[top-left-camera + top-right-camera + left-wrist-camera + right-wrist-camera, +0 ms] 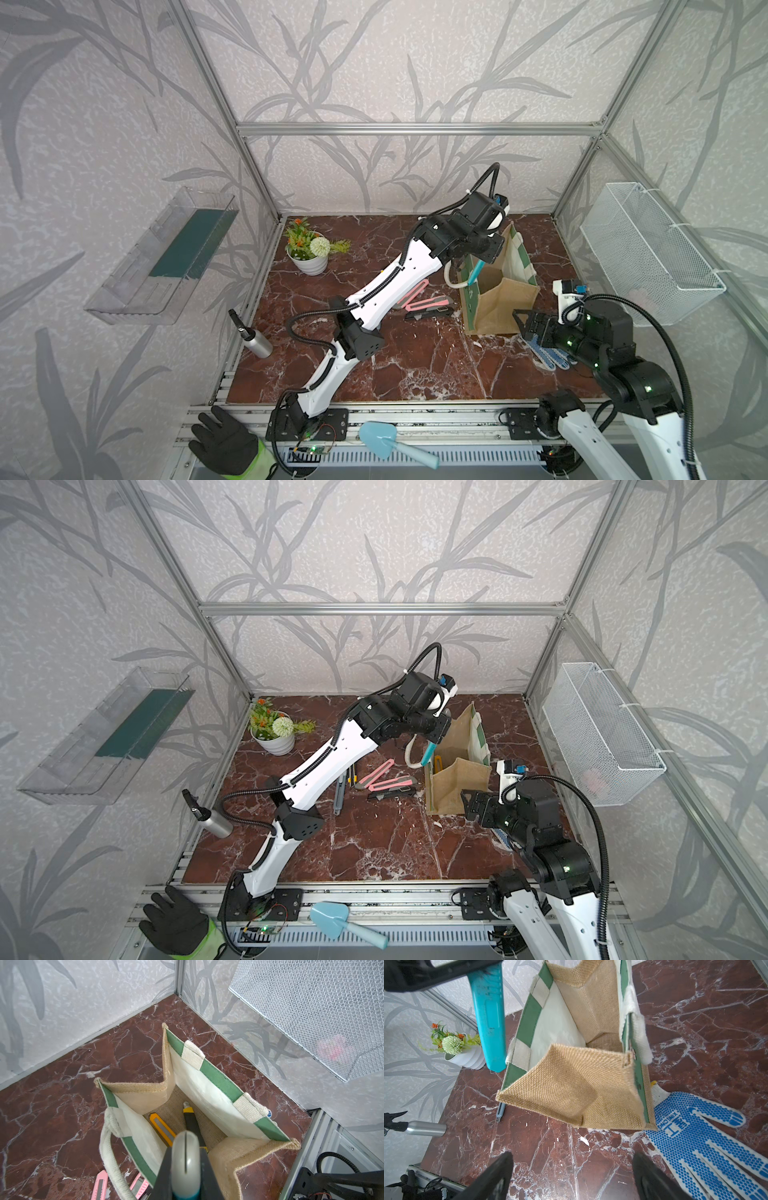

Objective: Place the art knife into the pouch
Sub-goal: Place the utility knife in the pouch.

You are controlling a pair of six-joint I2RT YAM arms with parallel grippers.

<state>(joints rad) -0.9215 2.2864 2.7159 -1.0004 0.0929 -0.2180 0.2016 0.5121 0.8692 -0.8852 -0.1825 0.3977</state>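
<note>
Left wrist view: left claw (186,1150) clenched on the teal art knife (490,1022), long axis near upright, free end down over the open pouch (220,1078); right claw (572,1155) gapes, empty.

Pale grey leaf-pattern wallpaper (374,62) covered walls behind aluminium frame (415,129). The tabletop (415,365) was red-brown marble. Clear plastic shelf (137,286) hung left; white wire-mesh basket (648,249) hung right.

bright, even light | soft shadows | wide-angle bending | near objects blurred
</note>
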